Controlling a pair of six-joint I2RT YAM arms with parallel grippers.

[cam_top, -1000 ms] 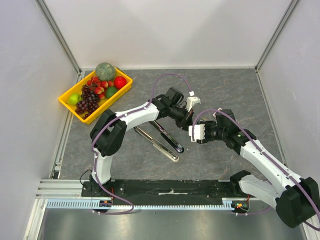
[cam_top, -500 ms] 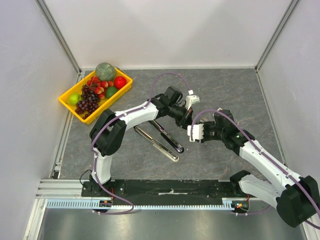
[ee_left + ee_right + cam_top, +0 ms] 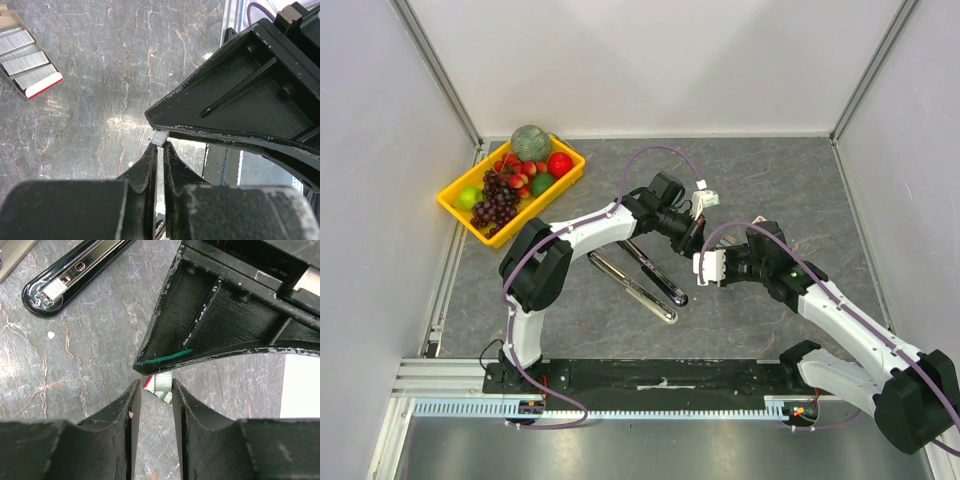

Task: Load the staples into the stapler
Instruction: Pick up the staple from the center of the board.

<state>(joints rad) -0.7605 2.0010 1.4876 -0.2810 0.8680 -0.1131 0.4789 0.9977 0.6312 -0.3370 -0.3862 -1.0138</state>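
The stapler (image 3: 642, 276) lies opened out flat on the table; the right wrist view shows its magazine end (image 3: 75, 275). My left gripper (image 3: 161, 143) is shut on a short grey strip of staples (image 3: 160, 137) at its fingertips. The strip also shows in the right wrist view (image 3: 162, 381), between my right gripper's (image 3: 156, 386) parted fingers and close to the right one. The staple box (image 3: 27, 70), with a grey tray, more strips and a red edge, lies on the table. In the top view the left gripper (image 3: 690, 235) and right gripper (image 3: 703, 258) meet tip to tip right of the stapler.
A yellow tray (image 3: 460, 208) of toy fruit stands at the back left. White walls close in the table on three sides. The arm bases sit on a black rail (image 3: 660, 378) at the near edge.
My right gripper has moved slightly left, closer to the left gripper's tips. The left arm has barely moved and the stapler has not.
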